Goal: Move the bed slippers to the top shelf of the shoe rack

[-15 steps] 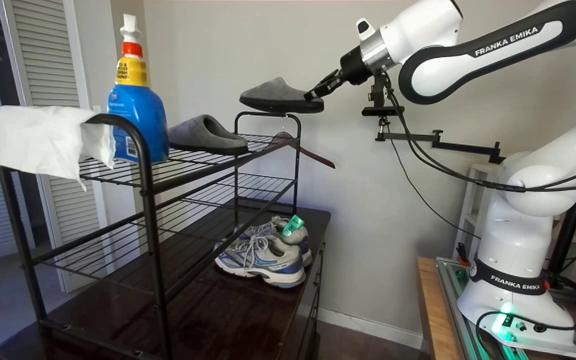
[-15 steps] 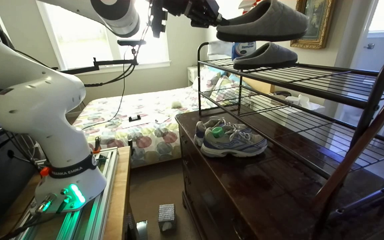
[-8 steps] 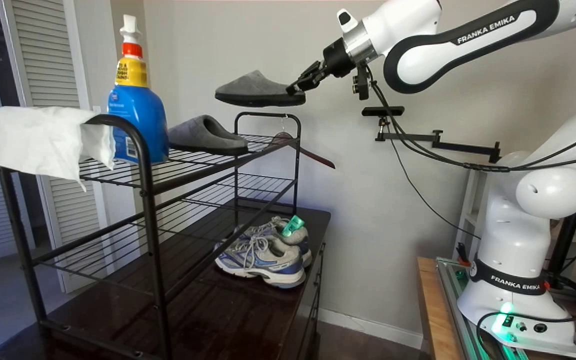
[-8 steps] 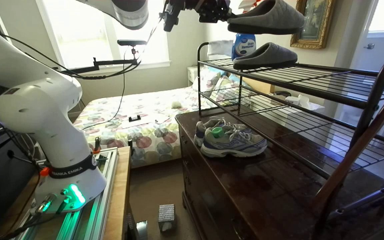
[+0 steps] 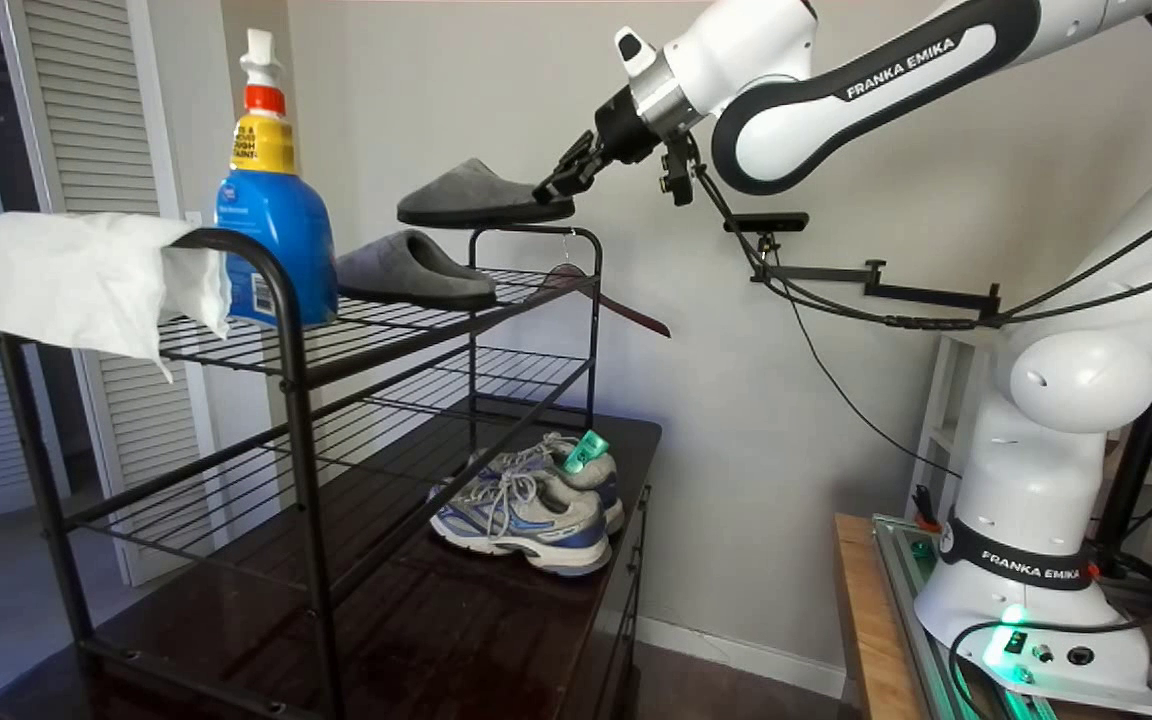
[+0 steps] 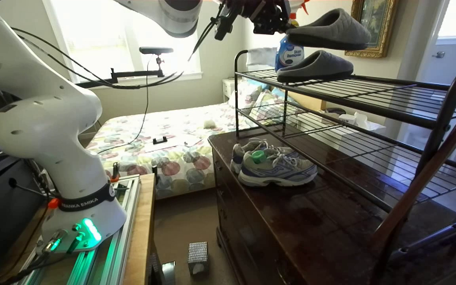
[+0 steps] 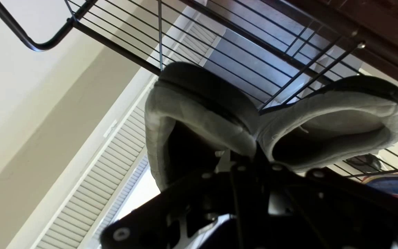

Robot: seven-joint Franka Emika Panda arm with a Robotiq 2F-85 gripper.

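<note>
One grey bed slipper [image 5: 481, 197] is held by its rim at the heel end in my gripper [image 5: 548, 190], raised above the top shelf [image 5: 436, 333] near its far end rail. It is nearly level in both exterior views [image 6: 333, 33]. In the wrist view my gripper [image 7: 245, 154] is shut on the rim of this slipper [image 7: 202, 103], one finger inside the opening. The other grey slipper [image 5: 406, 272] lies on the top shelf, and also shows in the wrist view [image 7: 337, 100]. The black shoe rack [image 5: 311, 500] stands on a dark glossy dresser.
A blue spray bottle [image 5: 276, 240] stands on the top shelf beside the resting slipper. A white cloth [image 5: 86, 280] hangs over the near end rail. Laced sneakers [image 5: 536, 520] sit on the dresser [image 6: 291, 221]. A wooden hanger [image 5: 636, 318] hangs on the far end rail.
The gripper and held slipper have moved away from the robot base, farther over the rack, rising slightly and then coming down a little. The resting slipper has not moved.
</note>
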